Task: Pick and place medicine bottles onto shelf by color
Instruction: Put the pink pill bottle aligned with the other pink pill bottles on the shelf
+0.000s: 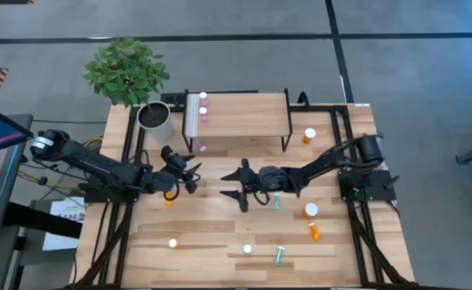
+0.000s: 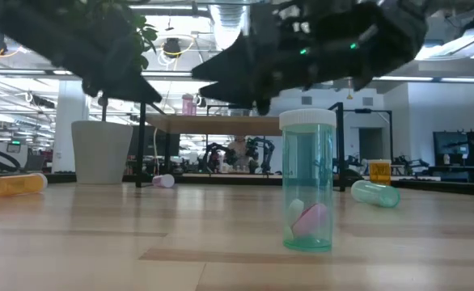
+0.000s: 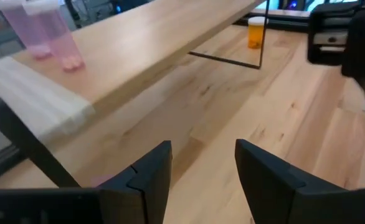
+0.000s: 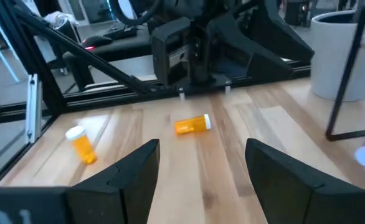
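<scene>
Looking at both arms moving over mid-surface, nothing grabbed yet. My left pincer (image 1: pixel 189 173) hangs partly open and empty at about 9 o'clock from centre, nose pointed at the shelf (image 1: pixel 244 113). The right pincer (image 1: pixel 240 187) is partly open and empty too, just at centre.

The bottles look like featherweight hard plastic, slick and round, so I'd guess they'll roll or tip at a nudge. I'd pinch across the body just under the cap, and for the ones lying down, across the barrel, not end to end.

They're tiny white-capped cylinders. Two pink bottles (image 1: pixel 203 106) already stand on the shelf's 9 o'clock end, one more pink one (image 1: pixel 200 147) lies under it. A teal bottle (image 1: pixel 276 201) lies right by the right pincer; another teal bottle (image 1: pixel 279 255) lies at 6 o'clock. An orange bottle (image 1: pixel 308 135) stands at 2 o'clock, and another orange one (image 1: pixel 169 197) lies under my left arm.
</scene>
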Available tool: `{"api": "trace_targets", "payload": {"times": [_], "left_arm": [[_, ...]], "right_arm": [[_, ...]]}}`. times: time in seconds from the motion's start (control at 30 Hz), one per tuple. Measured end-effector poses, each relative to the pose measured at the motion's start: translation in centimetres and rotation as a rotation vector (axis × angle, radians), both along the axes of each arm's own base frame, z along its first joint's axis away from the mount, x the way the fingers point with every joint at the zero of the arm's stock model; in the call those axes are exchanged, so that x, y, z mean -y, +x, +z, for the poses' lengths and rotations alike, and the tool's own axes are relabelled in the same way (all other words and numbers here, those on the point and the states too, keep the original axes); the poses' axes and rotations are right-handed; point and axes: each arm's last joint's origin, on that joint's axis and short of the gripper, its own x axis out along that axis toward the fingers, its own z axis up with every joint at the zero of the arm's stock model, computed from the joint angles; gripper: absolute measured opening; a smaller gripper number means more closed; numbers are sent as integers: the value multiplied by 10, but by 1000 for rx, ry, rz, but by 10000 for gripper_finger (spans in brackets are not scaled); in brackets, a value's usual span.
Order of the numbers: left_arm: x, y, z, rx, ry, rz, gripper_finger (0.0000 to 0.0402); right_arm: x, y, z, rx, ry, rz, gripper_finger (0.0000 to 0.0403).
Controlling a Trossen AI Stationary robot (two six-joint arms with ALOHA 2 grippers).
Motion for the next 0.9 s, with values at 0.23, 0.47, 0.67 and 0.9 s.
{"api": "trace_targets", "payload": {"times": [0.23,0.47,0.67,0.9], "left_arm": [[-4,-20,-10,114,-25,-88,167],[-9,-42,-9,219,-48,-110,167],[-12,-52,-7,237,-52,-108,167],[-12,-54,-9,215,-58,-105,167]], "right_arm": [[17,48,-6,-177,6,-182,260],[32,91,-8,-378,-46,-384,260],[56,111,-23,-485,19,-469,260],[83,127,-28,-461,123,-508,260]]}}
